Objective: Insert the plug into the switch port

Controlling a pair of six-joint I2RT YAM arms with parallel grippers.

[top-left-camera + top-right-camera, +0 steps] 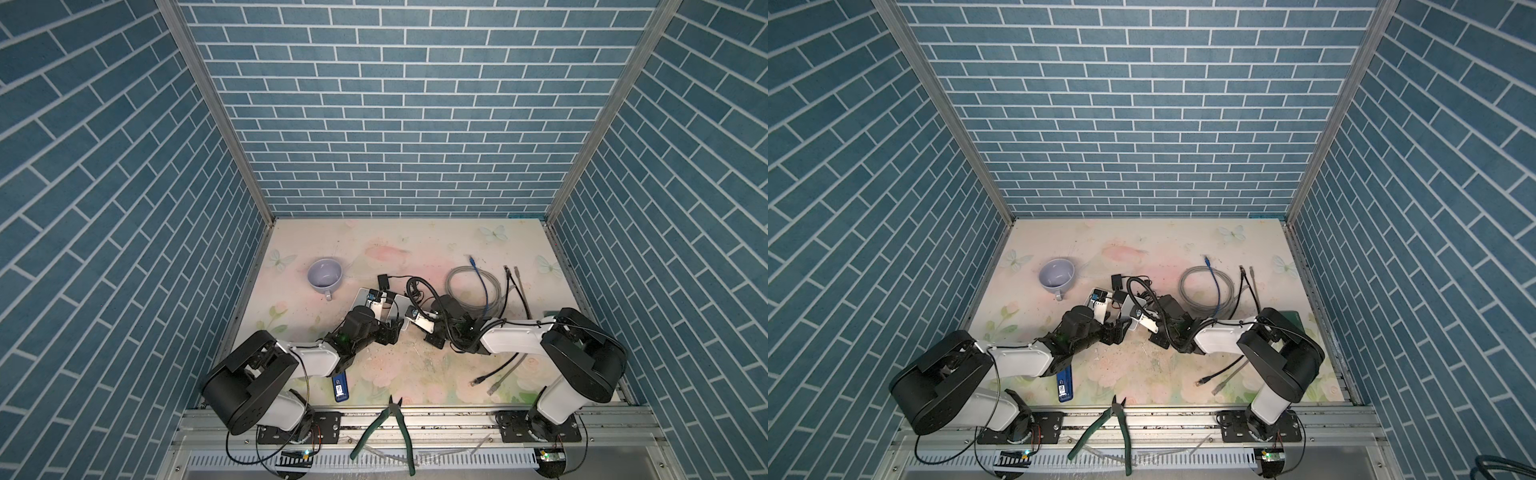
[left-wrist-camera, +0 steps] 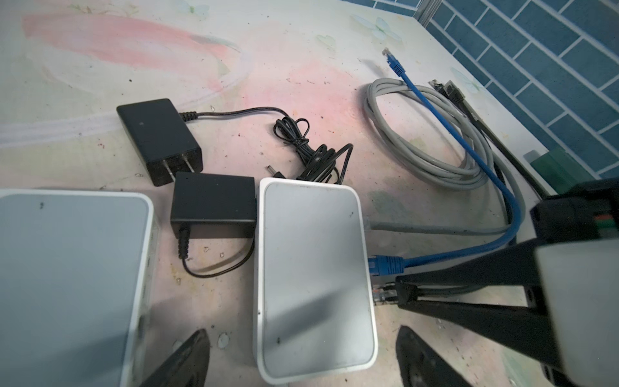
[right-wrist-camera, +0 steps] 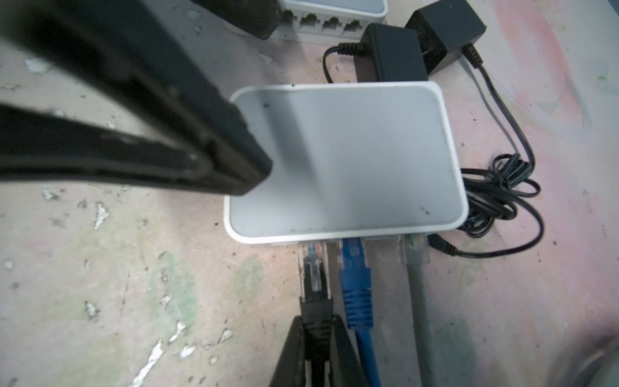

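The white switch [image 2: 315, 268] lies flat on the floral mat, its port side facing my right gripper. My right gripper [image 3: 315, 345] is shut on the black boot of the plug [image 3: 313, 281]. The plug's clear tip sits at the mouth of the end port and sticks out farther than the blue plug [image 3: 355, 268] beside it. In the left wrist view the same black plug [image 2: 385, 295] meets the switch's edge. My left gripper [image 2: 301, 362] is open, one finger on each side of the switch's near end, with gaps on both sides.
A grey plug [image 3: 415, 254] is also in the switch. A second switch [image 2: 67, 284] and two black power adapters [image 2: 214, 204] lie close by. In a top view there are a coil of cables [image 1: 473, 291], a cup [image 1: 325, 275], loose cable ends [image 1: 484, 377] and pliers [image 1: 390, 419].
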